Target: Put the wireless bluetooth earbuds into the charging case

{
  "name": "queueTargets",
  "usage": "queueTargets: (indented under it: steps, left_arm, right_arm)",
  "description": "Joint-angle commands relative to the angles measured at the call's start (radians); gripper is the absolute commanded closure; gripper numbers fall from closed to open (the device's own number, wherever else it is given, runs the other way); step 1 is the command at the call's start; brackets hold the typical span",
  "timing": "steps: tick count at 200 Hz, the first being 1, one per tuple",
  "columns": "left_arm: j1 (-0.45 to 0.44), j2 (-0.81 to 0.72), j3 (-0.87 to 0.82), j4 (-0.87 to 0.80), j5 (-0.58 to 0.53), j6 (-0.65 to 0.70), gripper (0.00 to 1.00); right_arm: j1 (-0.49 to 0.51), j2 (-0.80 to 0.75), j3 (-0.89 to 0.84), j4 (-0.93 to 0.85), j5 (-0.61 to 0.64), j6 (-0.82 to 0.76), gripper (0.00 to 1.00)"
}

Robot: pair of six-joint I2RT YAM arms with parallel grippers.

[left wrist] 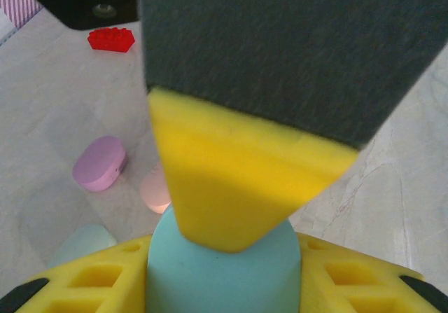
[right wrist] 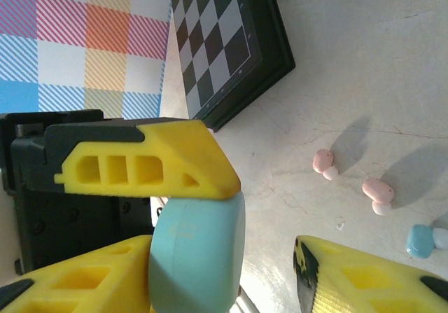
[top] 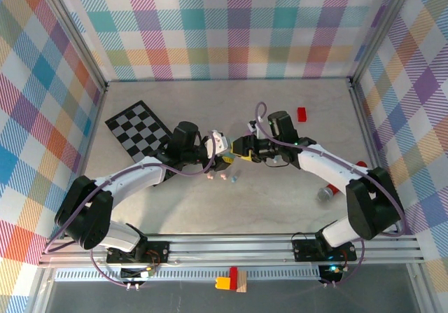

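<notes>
My left gripper [top: 225, 157] [left wrist: 224, 278] is shut on a light-blue oval charging case [left wrist: 224, 274] [right wrist: 199, 257], held above the table's middle. My right gripper [top: 241, 147] [right wrist: 227, 257] faces it with its jaws open. One right finger rests against the case and the other [right wrist: 364, 278] stands well apart from it. A right finger [left wrist: 238, 180] lies over the case's top in the left wrist view. On the table below lie two pink earbuds [right wrist: 323, 162] [right wrist: 378, 190] [top: 210, 176] [top: 222, 178] and a blue earbud [right wrist: 420, 241] [top: 234, 178].
A checkerboard [top: 140, 127] [right wrist: 224, 40] lies at the back left. A red block [top: 302, 114] [left wrist: 110, 39] sits at the back right. A purple oval case [left wrist: 100, 162], a pink rounded piece [left wrist: 155, 190] and a mint piece [left wrist: 80, 243] lie on the table beyond my left gripper.
</notes>
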Motion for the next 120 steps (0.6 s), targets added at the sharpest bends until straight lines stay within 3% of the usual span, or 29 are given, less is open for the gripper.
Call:
queueTargets:
  steps: [1,43,64,92,107,120]
  left_arm:
    - [-0.012,-0.015,0.016,0.037,0.024,0.006,0.55]
    - [-0.014,-0.013,0.011,0.056,0.018,-0.002,0.55]
    - [-0.015,-0.026,-0.028,0.138,-0.016,-0.030,0.48]
    - [-0.015,-0.050,-0.080,0.290,-0.009,-0.107,0.23]
    - [-0.015,-0.090,-0.131,0.419,0.004,-0.168,0.05]
    - [-0.014,-0.114,-0.170,0.537,-0.004,-0.223,0.00]
  right_arm:
    - [0.016,0.022,0.029,0.020,-0.036,0.005,0.47]
    - [0.016,-0.001,0.021,0.010,0.007,0.011,0.68]
    - [0.011,-0.027,0.026,-0.008,0.017,0.023,0.78]
    - [-0.014,-0.081,0.019,0.018,-0.015,0.078,0.84]
    - [-0.041,-0.123,0.009,0.028,-0.038,0.115,0.87]
    - [-0.069,-0.168,-0.008,0.059,-0.071,0.165,0.88]
